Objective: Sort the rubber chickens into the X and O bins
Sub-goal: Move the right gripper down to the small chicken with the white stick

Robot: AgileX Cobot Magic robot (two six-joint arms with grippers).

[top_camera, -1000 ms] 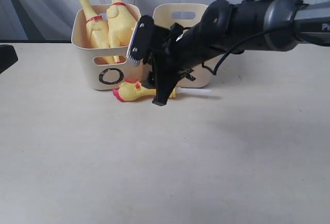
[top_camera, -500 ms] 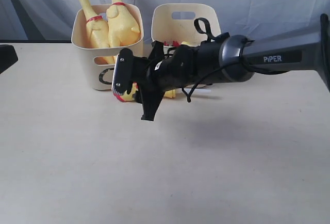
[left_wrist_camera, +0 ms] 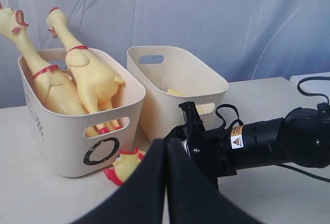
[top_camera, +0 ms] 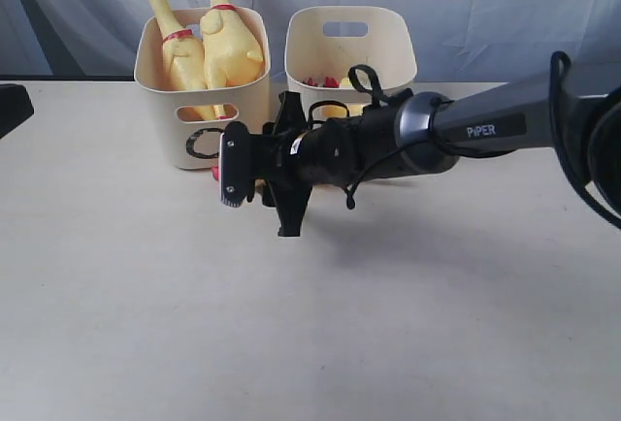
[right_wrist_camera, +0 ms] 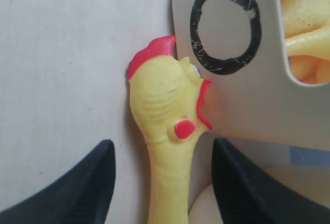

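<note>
The loose chicken [right_wrist_camera: 165,100] lies flat on the table [top_camera: 194,324]. Its beak touches the front wall of the O bin [top_camera: 160,140], just beside the black O. In the exterior view only a red scrap of its head shows, at the 9 o'clock side of the right gripper [right_wrist_camera: 162,142]. The rest is hidden behind that gripper.

We judge the long axis to run from 9 o'clock to 3 o'clock in the exterior view, in line with the right arm, which reaches in from 3 o'clock. The right wrist view bears this out: the neck passes straight between the two fingers, with the head beyond the fingertips.

The jaws of the right gripper stand apart, one on each side of the neck, and neither pad touches it. Nothing is held.

The second bin [top_camera: 349,43] stands at 3 o'clock of the O bin; the arm covers its mark.

The left gripper [left_wrist_camera: 166,152] is closed on nothing and sits well back from the bins. The right arm is clearly the nearer. We take the coming move to be a closure across the neck.
</note>
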